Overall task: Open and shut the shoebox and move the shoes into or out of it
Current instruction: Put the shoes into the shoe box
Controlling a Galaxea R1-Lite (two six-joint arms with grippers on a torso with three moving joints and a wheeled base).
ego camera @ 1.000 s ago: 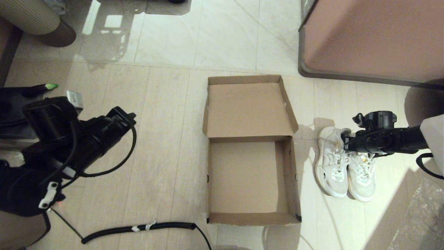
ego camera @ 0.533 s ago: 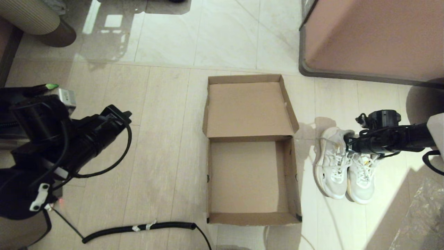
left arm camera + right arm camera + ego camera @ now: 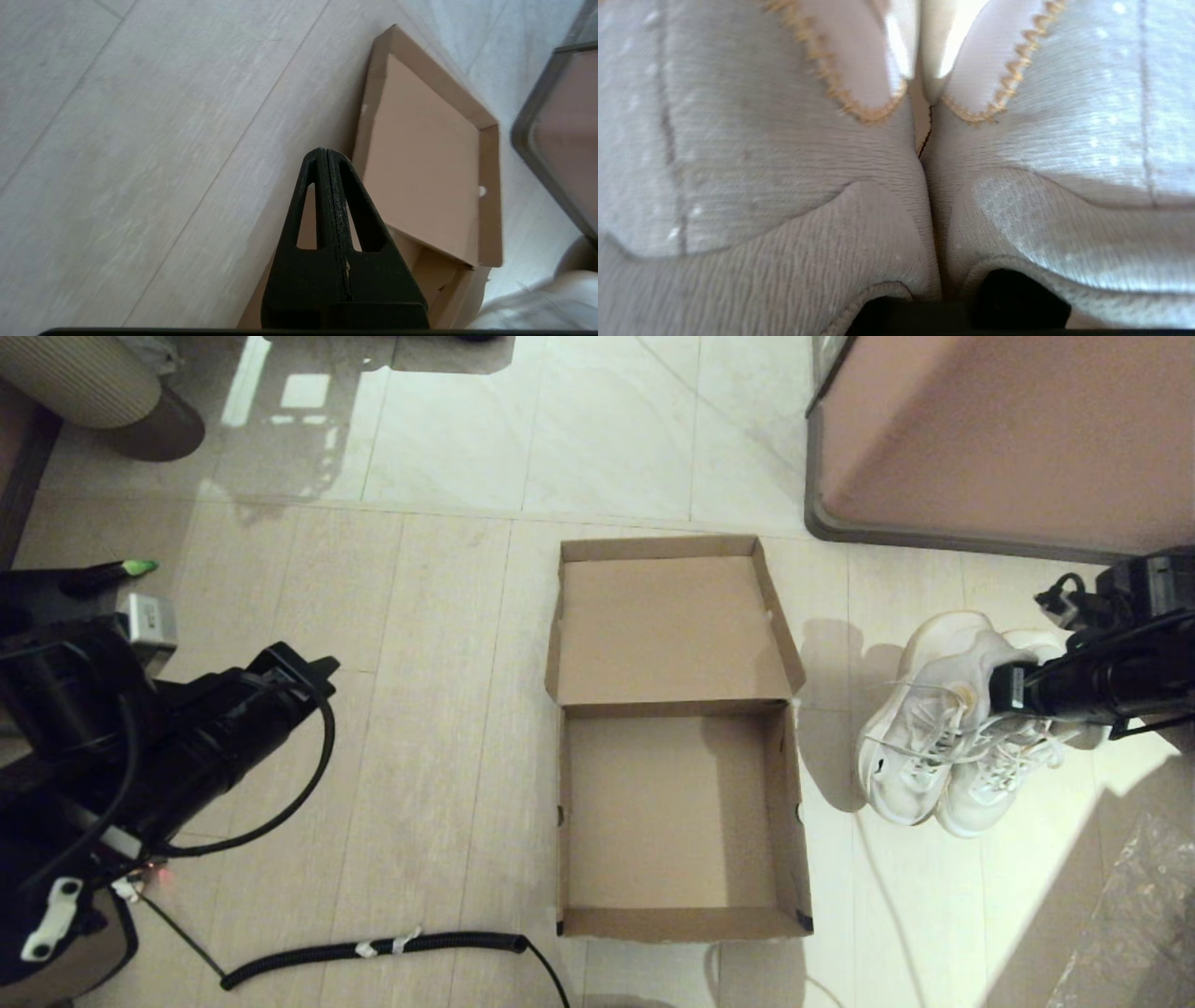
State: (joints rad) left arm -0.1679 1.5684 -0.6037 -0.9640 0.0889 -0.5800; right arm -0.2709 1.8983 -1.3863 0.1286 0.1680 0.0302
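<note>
The shoebox [image 3: 667, 821] lies open and empty on the floor in the middle, its flip lid [image 3: 667, 630] laid flat on the far side. To its right the shoes [image 3: 934, 747] hang tilted, heels raised. My right gripper [image 3: 1004, 689] is shut on them, pinching their inner collars together. The right wrist view shows both mesh shoes [image 3: 784, 163] pressed side by side, with a dark finger [image 3: 1017, 298] inside each opening. My left gripper [image 3: 313, 667] is parked at the left, shut and empty, and the shoebox lid [image 3: 420, 163] shows beyond its tips [image 3: 327, 151].
A large pinkish-brown panel with a grey rim [image 3: 1008, 439] stands at the back right, close behind the shoes. A black corrugated cable [image 3: 373, 950] lies on the floor near the box's front left corner. Crinkled plastic [image 3: 1139, 915] sits at the front right.
My right gripper has risen and drawn right with the shoes, which have left the floor and tilted. The left arm has pulled back a little to the left.
</note>
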